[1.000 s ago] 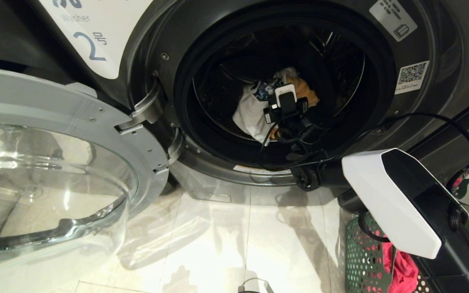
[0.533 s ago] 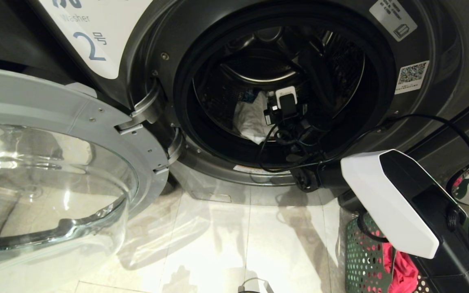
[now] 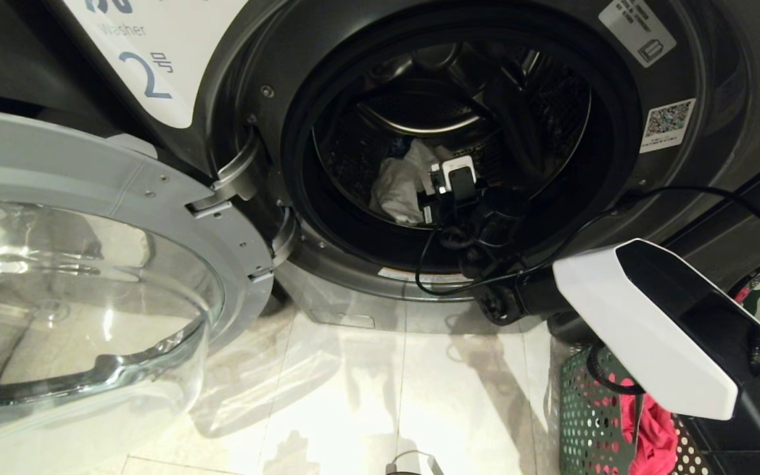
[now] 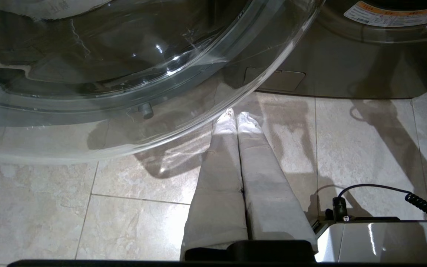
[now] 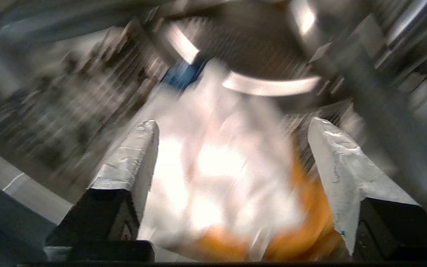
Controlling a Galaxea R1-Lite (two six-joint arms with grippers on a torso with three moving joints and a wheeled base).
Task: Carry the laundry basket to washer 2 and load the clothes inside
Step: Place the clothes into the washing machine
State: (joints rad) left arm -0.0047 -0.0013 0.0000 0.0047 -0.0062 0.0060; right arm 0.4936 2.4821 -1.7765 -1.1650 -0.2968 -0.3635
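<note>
We are looking at washer 2 (image 3: 683,79) with its round glass door (image 3: 83,284) standing wide open, swung out over the tiled floor (image 3: 367,396) on the robot's left. The white label with the blue "2" (image 3: 146,72) is showing at the washer's upper left corner.

The right arm (image 3: 657,330) is reaching from the lower right through the door opening, and the right gripper (image 5: 232,128) is sitting inside the drum (image 3: 538,92). In the right wrist view its two fingers (image 5: 135,155) are standing wide apart, released, with nothing clamped between them. That view is blurred, but we are making out the white garment (image 3: 396,188) lying beyond the fingers, and an orange garment (image 5: 310,207) beside and partly under it. In the head view the white garment is resting on the drum's lower wall, just left of the wrist camera housing; the orange one is hidden there.

The laundry basket (image 3: 584,422) is standing on the floor at the lower right corner of the head view, below the washer front and partly covered by the right arm. A red garment (image 3: 650,435) is lying inside it against its perforated wall.

The left gripper (image 4: 234,118) is hanging low over the floor just beside the rim of the open door, its fingers pressed together and clenched on nothing. A coiled black cable (image 4: 426,209) is lying at the edge of that view.
</note>
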